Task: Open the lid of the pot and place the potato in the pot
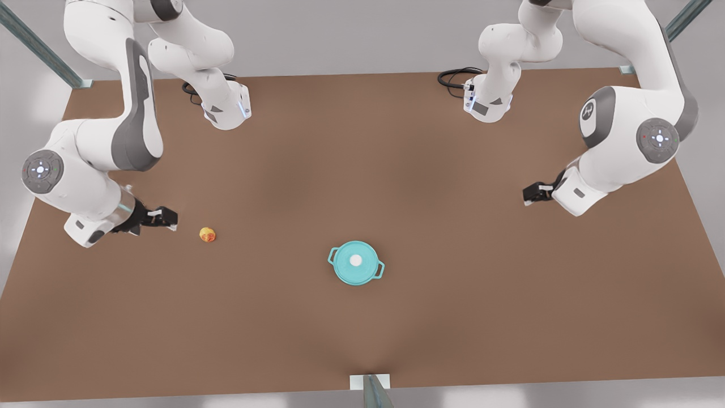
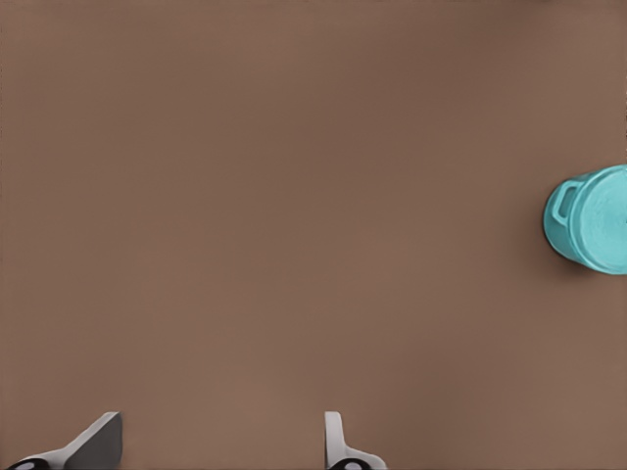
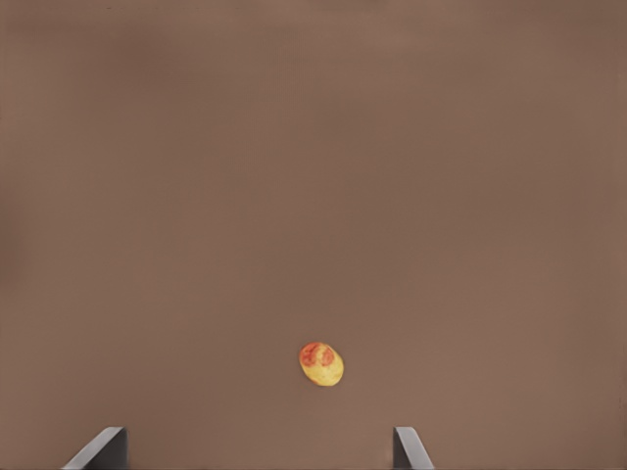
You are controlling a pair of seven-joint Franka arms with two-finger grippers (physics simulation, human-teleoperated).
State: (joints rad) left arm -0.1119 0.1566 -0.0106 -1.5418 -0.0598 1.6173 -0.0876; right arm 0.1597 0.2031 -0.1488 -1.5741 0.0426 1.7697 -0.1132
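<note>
With lid (image 1: 355,260) on: 1 pot (image 1: 356,264) | 1 potato (image 1: 208,234) | 2 open grippers

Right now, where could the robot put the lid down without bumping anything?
The table is bare between the pot and the open left claw, on the front view's right. It is also bare from the pot to the near edge. Tightest spot: the potato, just beside the open right claw. Cables line the far edge.

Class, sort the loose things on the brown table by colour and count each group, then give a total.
Teal: 2, the pot and the pot lid sitting on it
Yellow with orange-red patches: 1, the potato
Total: 3
</note>
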